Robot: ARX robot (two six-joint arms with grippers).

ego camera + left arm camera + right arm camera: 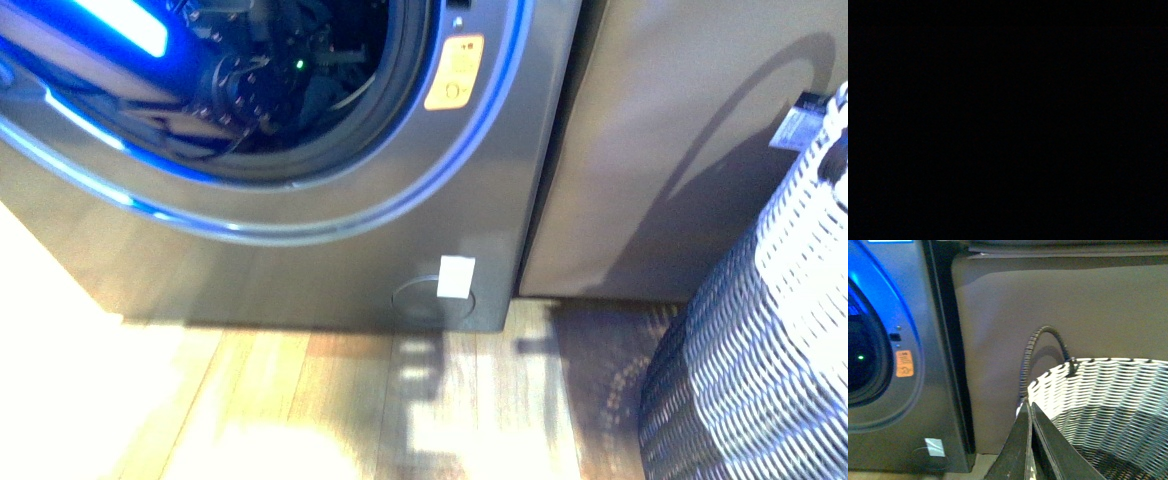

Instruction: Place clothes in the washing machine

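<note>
Right tool point(1031, 440) shows in the right wrist view with its two dark fingers pressed together, no gap between them and nothing held; it sits just at the near rim of a white woven basket point(1108, 390). Left tool: the left wrist view is dark, and the front view shows an arm point(240, 85) reaching into the drum, its tool hidden, so how far open it is cannot be told.

A silver-grey washing machine point(300, 270) stands on the wooden floor point(330, 400) with its round porthole facing the robot, ringed by a blue glow. Dark shapes fill the drum mouth around the arm; whether any of them are the clothes cannot be told. An orange warning sticker point(454, 72) sits beside the porthole's right edge, and a white label point(456, 276) lies over a round cover low on the front panel.

Across a narrow gap from the machine's right side is a plain grey-brown cabinet point(680, 150). The basket, with a dark hooped handle point(1040, 347), stands on the floor in front of the cabinet.
</note>
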